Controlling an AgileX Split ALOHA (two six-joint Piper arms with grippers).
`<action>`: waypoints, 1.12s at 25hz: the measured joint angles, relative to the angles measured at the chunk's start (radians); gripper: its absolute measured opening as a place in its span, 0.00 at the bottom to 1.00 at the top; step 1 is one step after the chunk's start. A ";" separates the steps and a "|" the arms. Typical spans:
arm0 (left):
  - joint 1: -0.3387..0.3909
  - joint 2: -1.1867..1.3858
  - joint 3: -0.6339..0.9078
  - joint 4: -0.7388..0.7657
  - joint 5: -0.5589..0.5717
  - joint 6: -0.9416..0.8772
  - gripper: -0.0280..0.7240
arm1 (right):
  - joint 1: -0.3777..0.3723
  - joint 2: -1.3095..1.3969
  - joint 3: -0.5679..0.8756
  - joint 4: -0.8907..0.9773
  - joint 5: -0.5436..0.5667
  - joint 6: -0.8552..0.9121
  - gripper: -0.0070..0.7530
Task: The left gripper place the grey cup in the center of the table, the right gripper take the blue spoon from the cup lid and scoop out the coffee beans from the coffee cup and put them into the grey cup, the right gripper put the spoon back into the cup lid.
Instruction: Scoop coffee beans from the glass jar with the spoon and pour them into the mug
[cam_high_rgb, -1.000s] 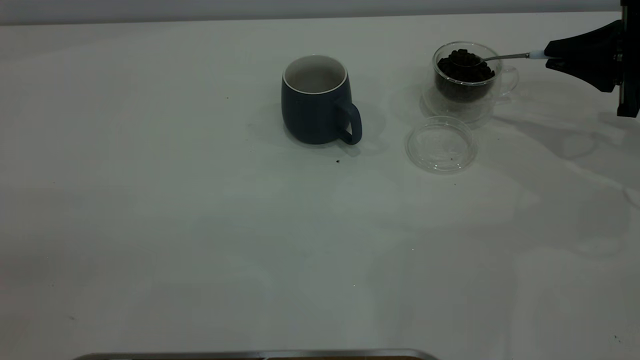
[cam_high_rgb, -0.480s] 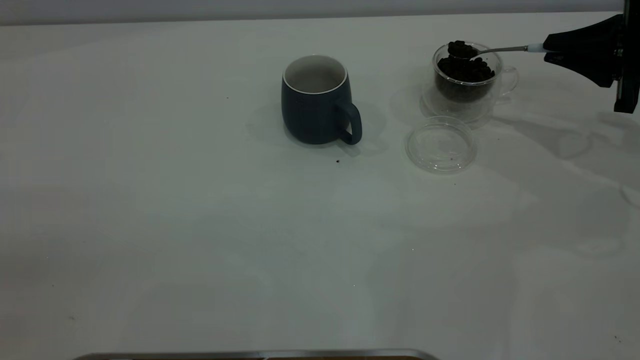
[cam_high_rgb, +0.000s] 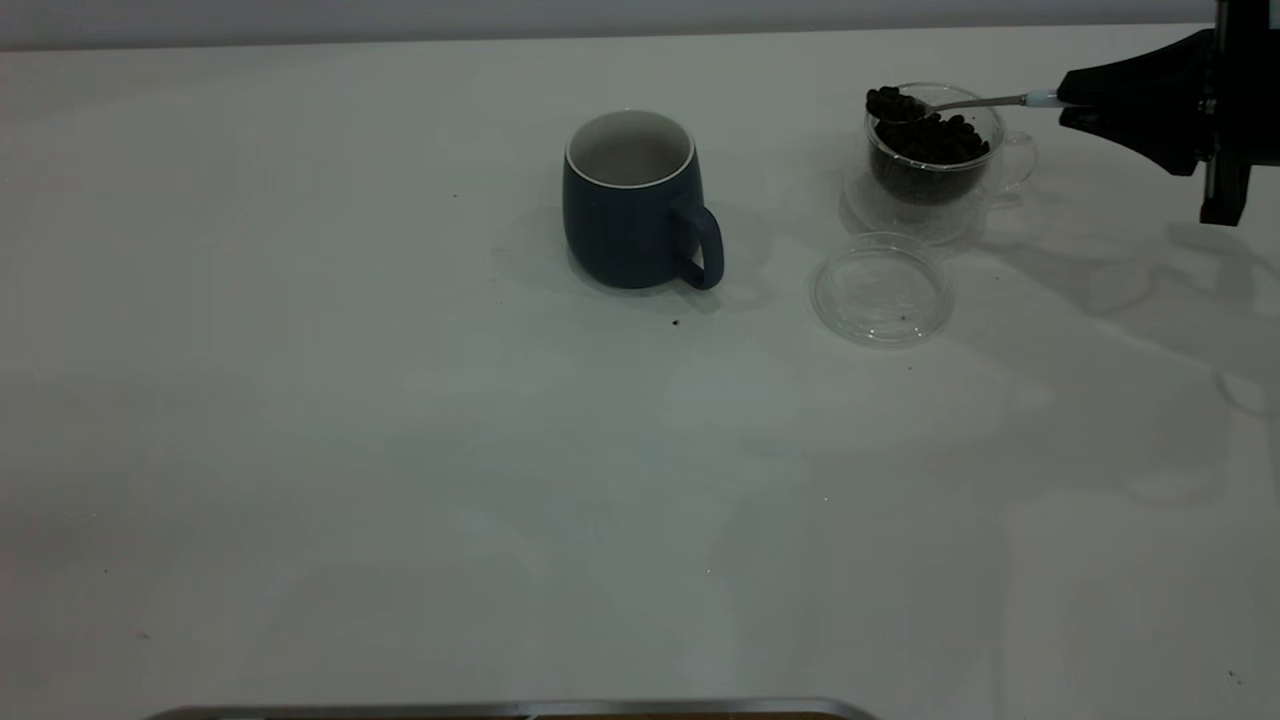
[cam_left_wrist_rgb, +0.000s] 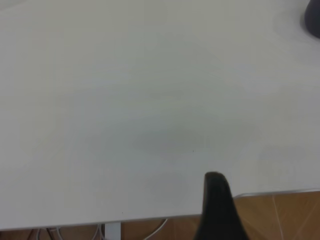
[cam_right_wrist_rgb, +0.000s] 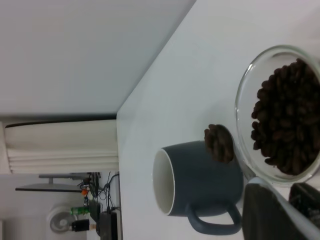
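One heaped load of coffee beans (cam_high_rgb: 893, 102) sits on the blue spoon (cam_high_rgb: 960, 103) that my right gripper (cam_high_rgb: 1075, 98) holds, above the coffee cup's (cam_high_rgb: 935, 165) left rim, right of the grey cup (cam_high_rgb: 632, 200).

The black right claw (cam_high_rgb: 1075, 100) is cut off by the exterior view's edge, hiding most of the pale-blue-handled metal spoon's (cam_high_rgb: 985, 101) handle.

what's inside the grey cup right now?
The grey cup shows only bare white inner wall; its bottom is hidden behind the rim. The coffee beans are heaped on the blue spoon, held by the right gripper over the coffee cup.
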 joint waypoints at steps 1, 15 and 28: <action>0.000 0.000 0.000 0.000 0.000 0.000 0.79 | 0.006 0.000 -0.001 0.000 0.000 0.000 0.14; 0.000 0.000 0.000 0.000 0.000 0.000 0.79 | 0.101 0.000 -0.003 0.000 0.000 0.015 0.14; 0.000 0.000 0.000 0.000 0.000 0.000 0.79 | 0.198 0.000 -0.069 0.000 0.001 0.067 0.14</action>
